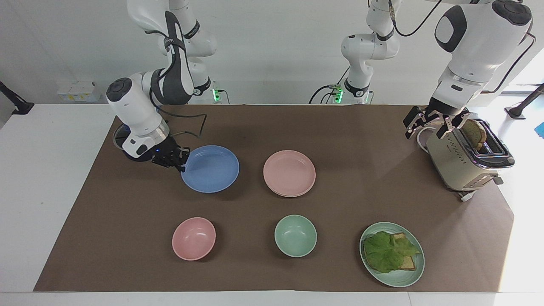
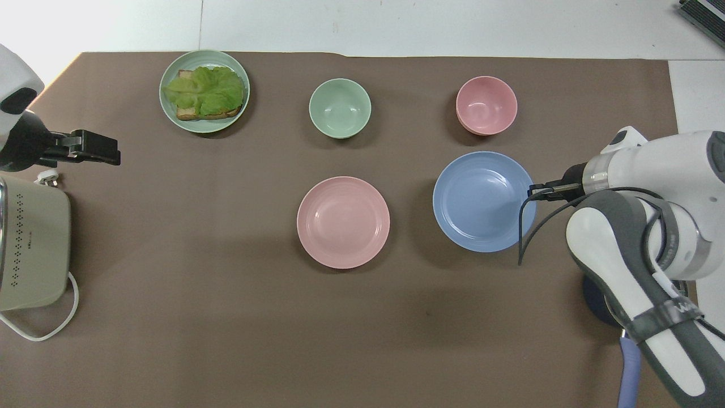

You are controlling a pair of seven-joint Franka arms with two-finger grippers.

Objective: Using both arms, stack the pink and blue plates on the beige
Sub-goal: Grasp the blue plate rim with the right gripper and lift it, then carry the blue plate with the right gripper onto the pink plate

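**Operator:** Brown paper covers the table (image 1: 127, 238) in the facing view, with a white wall at the top. I see my right gripper (image 1: 182, 163) clenched on the rim of the blue plate (image 1: 210, 169), at the edge toward the right arm's end. It seems the plate is raised a little off the paper, because a shadow lies under it.

**Colleague:** And the pink plate?

**Operator:** The pink plate (image 1: 289, 173) lies flat near the middle of the table, beside the blue plate and apart from it. Under its edge I see a second pale rim, maybe the beige plate, but I cannot tell for sure. My left gripper (image 1: 430, 124) waits in the air beside the toaster (image 1: 461, 159), fingers spread, holding nothing.

**Colleague:** What do you see from overhead?

**Operator:** Again the blue plate (image 2: 484, 201) is pinched at its rim by the right gripper (image 2: 535, 191). The pink plate (image 2: 343, 221) sits toward the left arm's end from it, not touching. Farther from the robots I count 3 dishes: a pink bowl (image 2: 486, 105), a green bowl (image 2: 340, 107), and a green plate (image 2: 170, 110) with lettuce on toast. The left gripper (image 2: 110, 152) is released, just above the toaster (image 2: 31, 249).
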